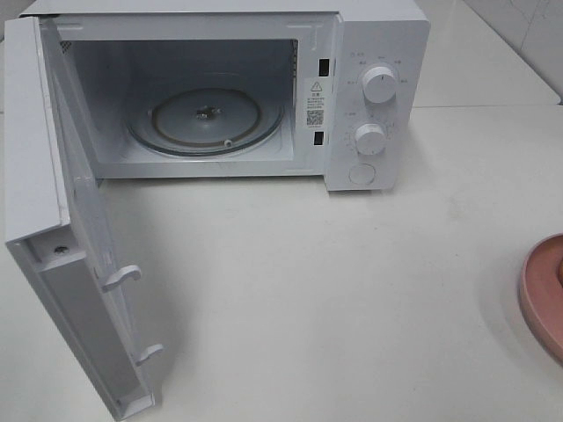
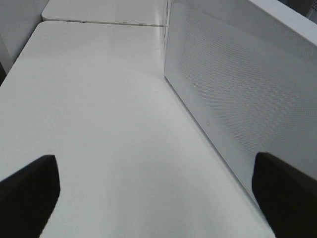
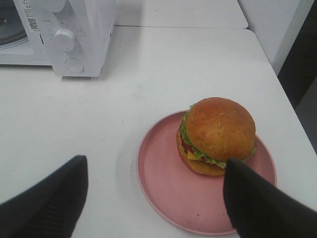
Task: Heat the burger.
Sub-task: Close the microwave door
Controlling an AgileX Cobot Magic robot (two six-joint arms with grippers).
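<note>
The burger (image 3: 218, 135), with a golden-brown bun and green lettuce, sits on a pink plate (image 3: 163, 188) in the right wrist view. My right gripper (image 3: 153, 198) is open above the plate, its dark fingers (image 3: 44, 203) spread wide, the burger just ahead of it. In the exterior high view only the plate's rim (image 1: 538, 294) shows at the right edge; the burger is out of view there. The white microwave (image 1: 374, 53) stands at the back with its door (image 1: 62, 220) swung open and a glass turntable (image 1: 207, 119) inside. My left gripper (image 2: 153, 198) is open beside the door's outer face (image 2: 237, 99).
The microwave has two knobs (image 1: 379, 83) and a round button (image 1: 361, 173) on its right panel. The open door juts toward the front left. The white table (image 1: 334, 299) ends at a right edge near the plate (image 3: 282, 84).
</note>
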